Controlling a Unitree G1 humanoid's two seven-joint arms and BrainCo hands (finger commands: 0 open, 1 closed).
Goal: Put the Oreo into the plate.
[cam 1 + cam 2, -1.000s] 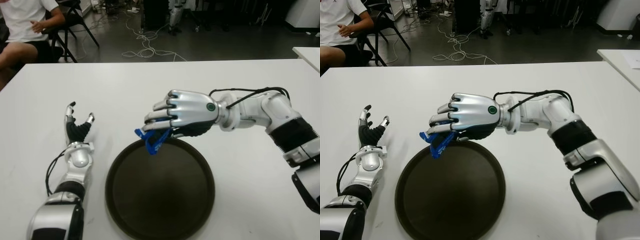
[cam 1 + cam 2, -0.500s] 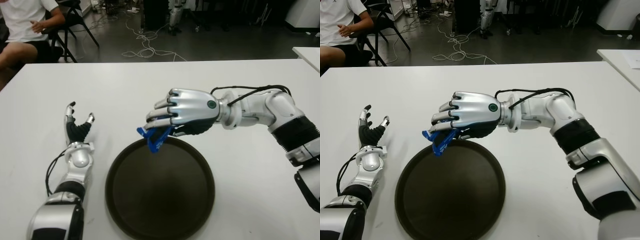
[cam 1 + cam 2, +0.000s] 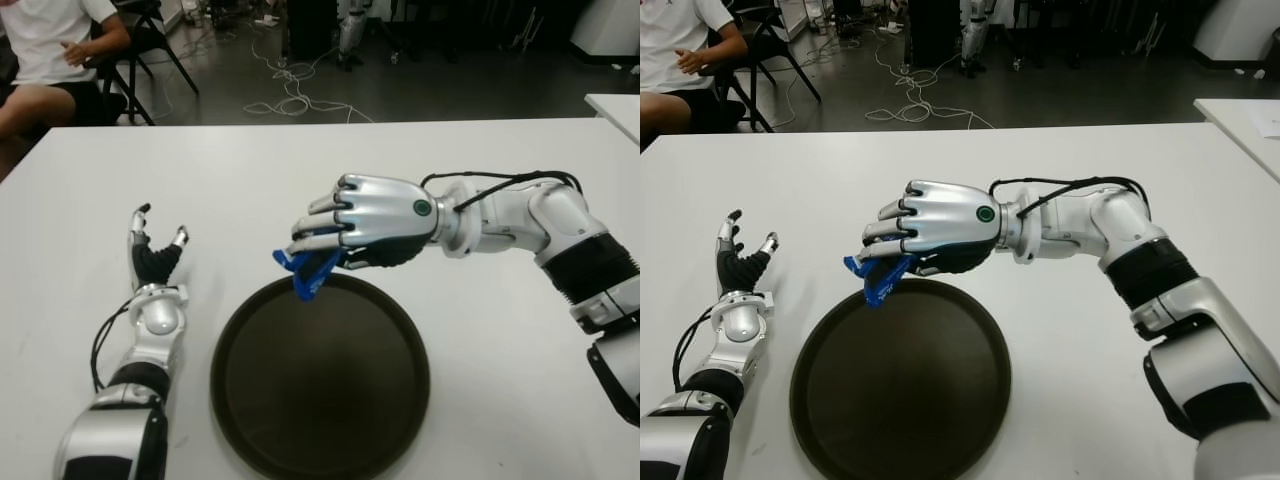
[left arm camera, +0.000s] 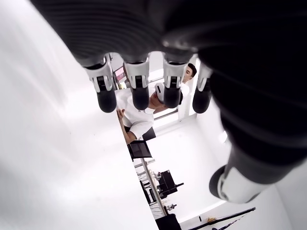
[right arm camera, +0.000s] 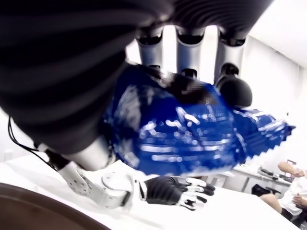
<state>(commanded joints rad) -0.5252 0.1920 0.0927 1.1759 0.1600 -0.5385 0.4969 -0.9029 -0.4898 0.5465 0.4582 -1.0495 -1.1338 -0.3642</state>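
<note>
White table (image 3: 300,170) bears a plate (image 3: 320,375); right hand (image 3: 365,222) fingers clutch the Oreo (image 3: 307,270) above its rim.

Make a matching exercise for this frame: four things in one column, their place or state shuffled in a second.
1. Oreo packet
2. plate
3. left hand
4. right hand

a. open, left of the plate
b. empty, dark and round
c. shut, above the plate's far rim
d. blue, held in fingers

Pairs: 1-d, 2-b, 3-a, 4-c
</note>
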